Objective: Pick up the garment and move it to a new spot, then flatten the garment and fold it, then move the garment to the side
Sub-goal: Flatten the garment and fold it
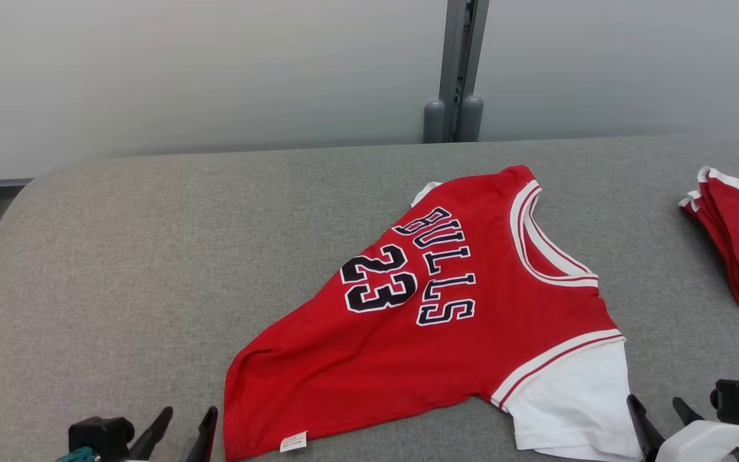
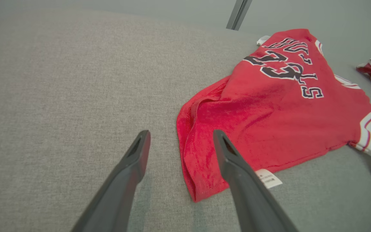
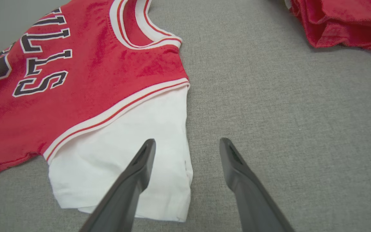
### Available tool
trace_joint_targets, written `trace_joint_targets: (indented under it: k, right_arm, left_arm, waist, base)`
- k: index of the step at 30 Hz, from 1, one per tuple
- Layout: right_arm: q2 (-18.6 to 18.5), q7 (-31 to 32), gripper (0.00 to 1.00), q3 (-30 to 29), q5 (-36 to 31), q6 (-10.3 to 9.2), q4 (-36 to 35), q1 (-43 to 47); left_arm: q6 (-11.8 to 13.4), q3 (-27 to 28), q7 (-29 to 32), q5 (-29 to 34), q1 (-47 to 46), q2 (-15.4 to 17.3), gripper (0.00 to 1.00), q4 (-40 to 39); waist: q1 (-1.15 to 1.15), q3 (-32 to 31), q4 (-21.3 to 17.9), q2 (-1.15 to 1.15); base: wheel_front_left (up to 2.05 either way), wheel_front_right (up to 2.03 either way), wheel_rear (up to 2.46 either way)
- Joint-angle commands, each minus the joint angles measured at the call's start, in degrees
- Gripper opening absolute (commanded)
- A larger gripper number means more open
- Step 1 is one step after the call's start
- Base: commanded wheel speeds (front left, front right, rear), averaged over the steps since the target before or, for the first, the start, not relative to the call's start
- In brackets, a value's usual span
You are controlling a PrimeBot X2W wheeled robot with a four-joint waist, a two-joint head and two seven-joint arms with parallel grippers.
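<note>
The garment [image 1: 446,321] is a red jersey with "BULLS 23" lettering and a white sleeve [image 1: 575,404], lying skewed and partly spread on the grey table. My left gripper [image 1: 186,417] stands open at the lower left, just beside the jersey's hem corner [image 2: 198,180]. In the left wrist view the left gripper [image 2: 180,140] straddles that hem edge from above. My right gripper [image 1: 658,410] is open at the lower right, next to the white sleeve. In the right wrist view the right gripper [image 3: 187,149] hovers over the sleeve's edge [image 3: 179,154]. Neither holds anything.
A folded stack of red garments [image 1: 738,237] lies at the table's right edge, seen also as red cloth [image 3: 346,22] in the right wrist view. A grey post [image 1: 456,70] rises behind the padded grey table [image 1: 119,269]. Bare table spreads to the left.
</note>
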Motion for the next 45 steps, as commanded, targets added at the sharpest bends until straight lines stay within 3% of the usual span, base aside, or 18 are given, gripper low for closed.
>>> trace_joint_targets:
  k: [1,11,24,26,28,29,30,32,33,34,39,45]
  right_arm:
    - [-0.04,1.52,1.0,0.04,0.08,0.01,0.58,0.68]
    - [0.29,6.83,1.0,0.8,2.54,0.01,3.69,-0.02]
    - [0.35,6.02,1.0,3.26,4.24,0.02,6.56,-1.55]
    - [0.41,5.87,0.89,3.9,4.57,0.02,6.99,-1.65]
    - [0.45,5.72,0.71,4.29,4.71,0.02,7.35,-1.96]
    - [0.46,5.59,0.44,4.86,4.86,0.02,7.44,-2.13]
    - [0.43,5.33,0.31,5.04,4.91,0.02,7.55,-2.31]
    - [0.37,4.9,0.05,5.26,4.96,0.02,7.79,-2.43]
    - [0.36,4.78,0.0,5.36,4.92,0.02,7.87,-2.45]
    - [0.34,4.58,0.0,5.46,4.88,0.01,7.92,-2.46]
    - [0.32,3.37,0.0,5.44,3.57,0.01,7.01,-2.63]
    - [0.28,2.8,0.0,4.22,1.88,0.01,0.4,-0.64]
  left_arm:
    - [-0.66,-0.76,1.98,-0.78,0.22,0.58,1.0,0.83]
    - [-2.26,-4.5,9.04,-2.12,-0.99,0.74,1.0,2.57]
    - [-3.95,-6.36,9.69,-3.99,-4.18,-0.5,1.0,7.98]
    - [-3.77,-6.48,9.88,-3.85,-5.17,-0.56,1.0,10.18]
    - [-4.13,-6.77,9.8,-4.42,-5.95,-1.1,1.0,12.36]
    - [-4.41,-7.17,9.35,-4.41,-6.59,-1.29,1.0,14.2]
    - [-4.69,-7.37,8.98,-4.58,-6.89,-1.46,0.96,14.96]
    - [-4.92,-7.71,8.46,-4.82,-7.48,-1.72,0.62,15.96]
    - [-5.14,-7.95,8.18,-4.82,-7.69,-1.71,0.36,16.4]
    - [-5.25,-8.17,7.93,-4.79,-7.88,-1.68,0.0,16.73]
    - [-5.69,-8.36,6.76,-5.41,-8.08,-1.01,0.0,16.76]
    - [-5.12,-7.26,4.19,-5.18,-6.83,0.22,0.0,12.81]
  waist:
    - [0.0,0.51,0.14,0.0]
    - [0.0,1.86,0.98,0.0]
    - [0.0,3.51,1.05,0.0]
    - [0.0,3.55,0.89,0.0]
    - [0.0,3.6,0.78,0.0]
    - [0.0,3.54,0.63,0.0]
    - [0.0,3.51,0.56,0.0]
    - [0.0,3.45,0.52,0.0]
    - [0.0,3.38,0.51,0.0]
    - [0.0,3.33,0.51,0.0]
    - [0.0,2.65,0.73,0.0]
    - [0.0,1.34,0.96,0.0]
  base:
    - [0.0,0.0,0.0]
    - [0.0,0.0,0.0]
    - [0.0,0.0,0.0]
    - [0.0,0.0,0.0]
    - [0.0,0.0,0.0]
    - [0.0,0.0,0.0]
    - [0.0,0.0,0.0]
    - [0.0,0.0,0.0]
    - [0.0,0.0,0.0]
    - [0.0,0.0,0.0]
    - [0.0,0.0,0.0]
    - [0.0,0.0,0.0]
